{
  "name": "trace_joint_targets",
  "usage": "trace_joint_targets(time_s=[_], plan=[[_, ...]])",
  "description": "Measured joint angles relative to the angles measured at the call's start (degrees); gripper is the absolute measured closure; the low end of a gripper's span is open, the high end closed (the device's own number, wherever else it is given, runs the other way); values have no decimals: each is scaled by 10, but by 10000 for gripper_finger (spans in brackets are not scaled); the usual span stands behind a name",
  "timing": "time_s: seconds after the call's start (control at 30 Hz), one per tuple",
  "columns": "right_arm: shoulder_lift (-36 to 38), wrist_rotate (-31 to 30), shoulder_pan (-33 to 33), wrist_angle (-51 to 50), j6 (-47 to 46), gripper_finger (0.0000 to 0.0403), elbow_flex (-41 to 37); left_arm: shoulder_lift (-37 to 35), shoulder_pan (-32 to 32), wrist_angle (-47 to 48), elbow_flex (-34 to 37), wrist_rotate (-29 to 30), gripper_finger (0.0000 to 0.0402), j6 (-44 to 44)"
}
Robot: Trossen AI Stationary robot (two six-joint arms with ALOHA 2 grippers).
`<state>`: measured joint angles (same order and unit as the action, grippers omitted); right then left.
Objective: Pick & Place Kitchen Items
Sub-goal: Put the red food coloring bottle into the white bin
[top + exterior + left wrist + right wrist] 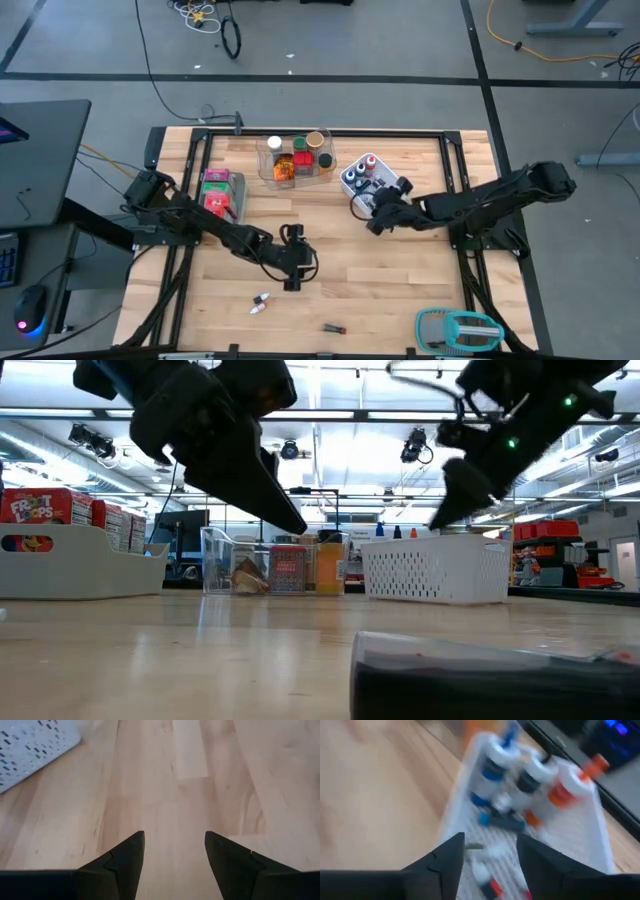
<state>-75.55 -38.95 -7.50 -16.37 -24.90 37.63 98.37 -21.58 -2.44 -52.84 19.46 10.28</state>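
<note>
- Small bottles (520,775) with blue, black and orange caps stand and lie inside the white mesh basket (352,180).
- More kitchen items, little jars (300,150) and an orange packet (283,167), sit in the clear tray (267,160), just to the left of the white mesh basket.
- Red and pink boxes (217,195) sit in the grey bin (240,190), farther left of the basket.
- A tiny vial (261,301) and a small dark item (334,328) lie on the bare wooden table (420,270), well apart from the basket, toward the front edge.
- The right gripper (377,222) hangs at the front edge of the basket, its fingers (445,857) spread apart and pinching nothing.
- The left gripper (293,283) hovers over bare wood, front-left of the basket, fingers (125,855) spread and empty.
- A teal-and-grey gadget (458,328) lies at the table's front right corner, far from the basket.
</note>
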Motion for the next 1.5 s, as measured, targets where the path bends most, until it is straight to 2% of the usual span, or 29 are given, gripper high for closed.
trace_joint_targets(time_s=[0.17, 0.33, 0.53, 0.7, 0.8, 0.93, 1.07, 1.27, 1.4, 1.5], plan=[[0, 18, -20, 138, 69, 204, 0, 0, 0, 21, 0, 20, 182, 0], [0, 126, -66, 266, 155, 204, 1, 0, -1, 50, 0, 37, 182, 26], [-25, 146, -158, 351, 138, 214, 1, 0, 1, 59, 1, 60, 182, 42], [-102, 146, -238, 432, 92, 215, 3, 0, 1, 58, 1, 88, 182, 44], [-166, 146, -280, 445, 73, 215, 28, 0, 1, 58, 1, 90, 182, 46], [-257, 159, -314, 445, 100, 215, 82, 1, 1, 58, 1, 88, 182, 61], [-324, 220, -318, 446, 113, 215, 136, 1, 1, 59, 1, 86, 182, 71], [-382, 322, -309, 447, 102, 215, 179, 1, 1, 59, 1, 79, 182, 75], [-414, 316, -311, 442, 89, 215, 190, 1, 1, 59, 1, 79, 182, 75], [-430, 282, -315, 439, 76, 215, 190, 1, 0, 60, 1, 74, 182, 75]])
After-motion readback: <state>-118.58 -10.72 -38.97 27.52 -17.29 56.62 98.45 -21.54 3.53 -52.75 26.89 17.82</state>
